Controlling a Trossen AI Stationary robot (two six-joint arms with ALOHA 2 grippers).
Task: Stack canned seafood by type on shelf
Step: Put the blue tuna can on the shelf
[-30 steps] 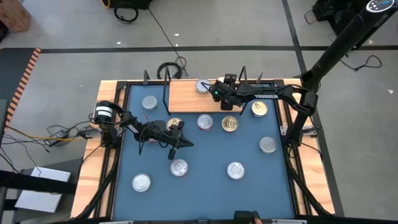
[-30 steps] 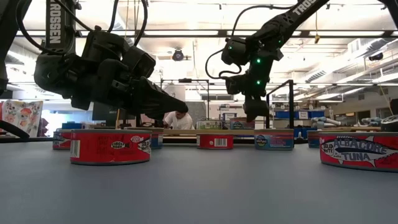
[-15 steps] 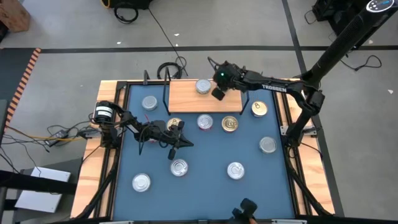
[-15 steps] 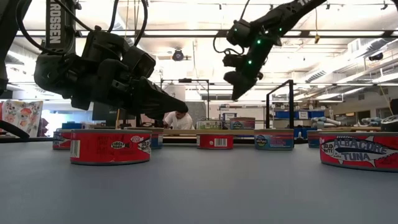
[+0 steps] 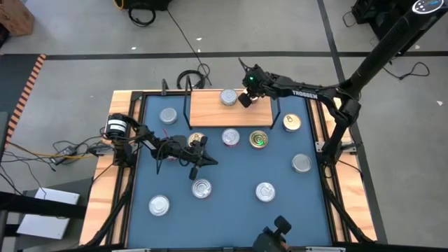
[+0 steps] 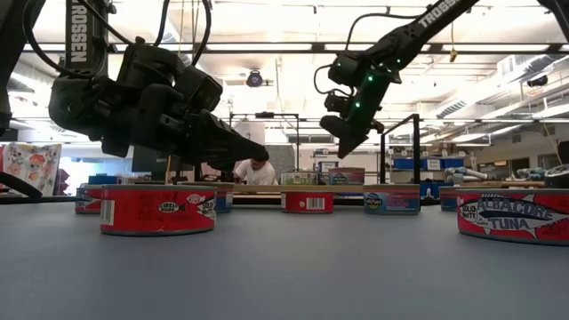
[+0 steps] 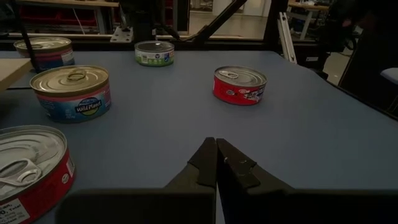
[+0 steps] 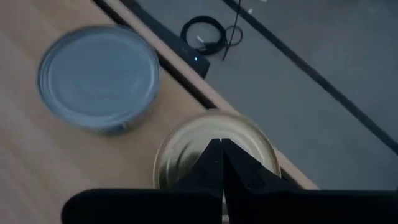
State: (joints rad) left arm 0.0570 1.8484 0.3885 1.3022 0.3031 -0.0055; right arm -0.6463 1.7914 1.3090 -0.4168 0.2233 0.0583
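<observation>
Broadly, the blue table (image 5: 231,210) carries scattered tins around the wooden shelf (image 5: 210,108) at its far edge. On the shelf sit a silver-topped tin (image 8: 98,78) and, just beside it, a gold-topped tin (image 8: 214,146). The right gripper (image 5: 244,100) hangs above the gold one, fingers pressed together and empty. The left gripper (image 7: 216,163), likewise closed on nothing, waits low over the table beside a red-sided tin (image 6: 157,210).

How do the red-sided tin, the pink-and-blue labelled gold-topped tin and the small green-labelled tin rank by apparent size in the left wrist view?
1. Pink-and-blue labelled gold-topped tin
2. Red-sided tin
3. Green-labelled tin

Nearness to the camera probably causes these differences; true sizes may match.
</observation>
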